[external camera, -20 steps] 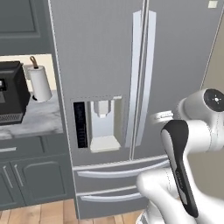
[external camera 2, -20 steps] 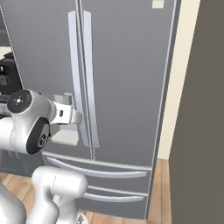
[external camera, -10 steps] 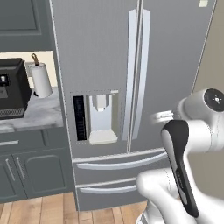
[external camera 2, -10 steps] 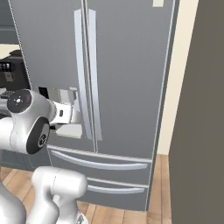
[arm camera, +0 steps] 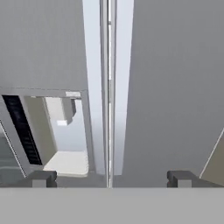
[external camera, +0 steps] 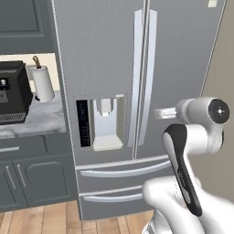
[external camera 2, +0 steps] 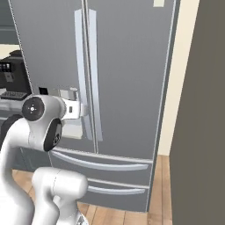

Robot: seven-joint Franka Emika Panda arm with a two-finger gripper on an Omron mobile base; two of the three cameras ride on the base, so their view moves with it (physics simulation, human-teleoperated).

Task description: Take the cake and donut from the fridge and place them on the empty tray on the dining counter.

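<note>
Grey steel fridge [external camera: 183, 68], doors closed

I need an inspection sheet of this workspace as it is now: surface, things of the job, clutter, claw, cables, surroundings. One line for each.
Surface: wall counter with marble top, left of the fridge; wooden floor below.
Job's things: fridge, both doors and both bottom drawers shut; its two long handles stand side by side at the door seam. Cake, donut, tray: nothing seen.
Clutter: black coffee machine and paper towel roll on the wall counter.
Claw: claw open, empty, facing the door seam, its fingertips apart from the handles.
Cables: nothing seen.
Surroundings: dark grey cabinets under the counter; water dispenser in the left door; dark panel right of the fridge.
</note>
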